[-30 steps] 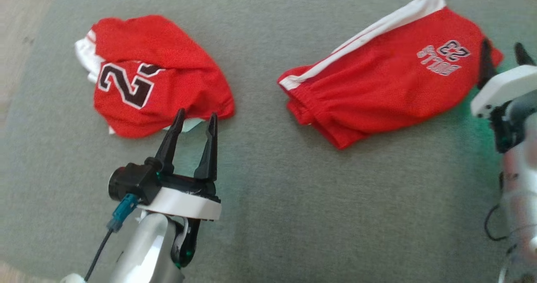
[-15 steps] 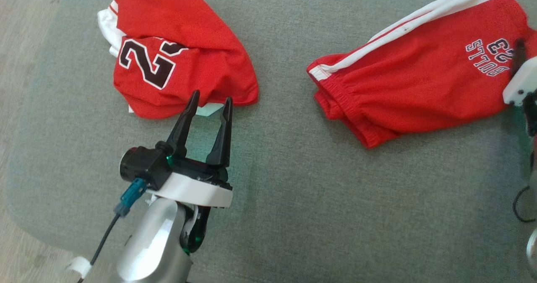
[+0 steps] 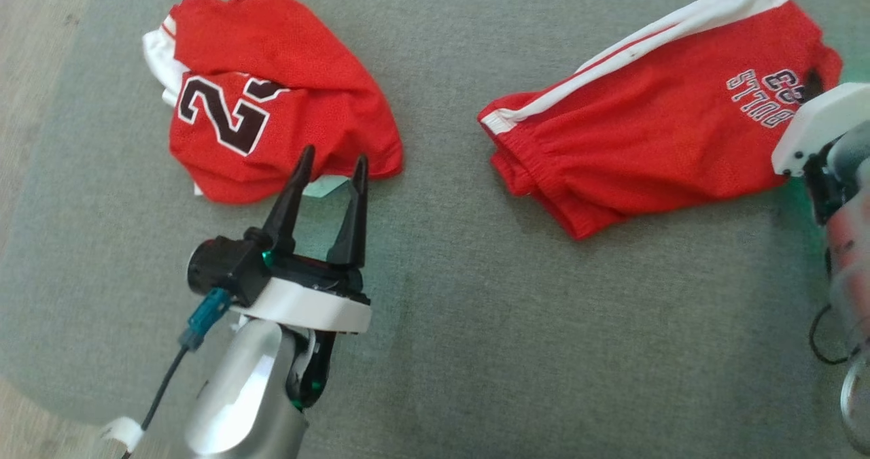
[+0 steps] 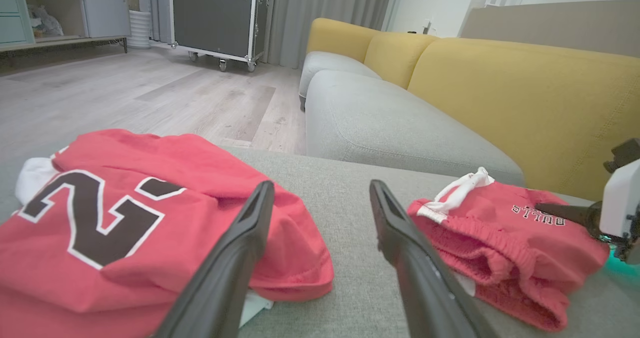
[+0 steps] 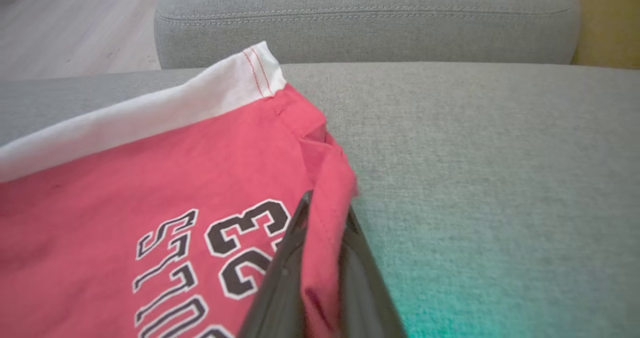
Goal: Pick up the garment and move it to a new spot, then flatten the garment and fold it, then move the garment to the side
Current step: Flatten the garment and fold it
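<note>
Red shorts (image 3: 639, 132) with a white side stripe and "BULLS 23" print lie flattened on the right of the grey cushion (image 3: 476, 309). My right gripper (image 3: 813, 81) is at their far right hem, shut with a fold of the red hem pinched between its fingers (image 5: 327, 208). That gripper (image 4: 550, 209) and the shorts (image 4: 500, 238) also appear in the left wrist view. A crumpled red jersey (image 3: 272, 92) with a big black number lies at the left. My left gripper (image 3: 334, 156) hovers open just before the jersey's near edge (image 4: 321, 188), holding nothing.
The cushion's left edge drops to a wooden floor (image 3: 34, 37). A yellow sofa back (image 4: 500, 87) rises behind the cushion, beside another grey seat (image 4: 390, 122). A black wheeled case (image 4: 215, 15) stands far off. Bare cushion lies between and in front of the garments.
My right gripper has gone from open to shut on the hem of the shorts. The head camera has shifted; the left gripper stays open by the jersey.
</note>
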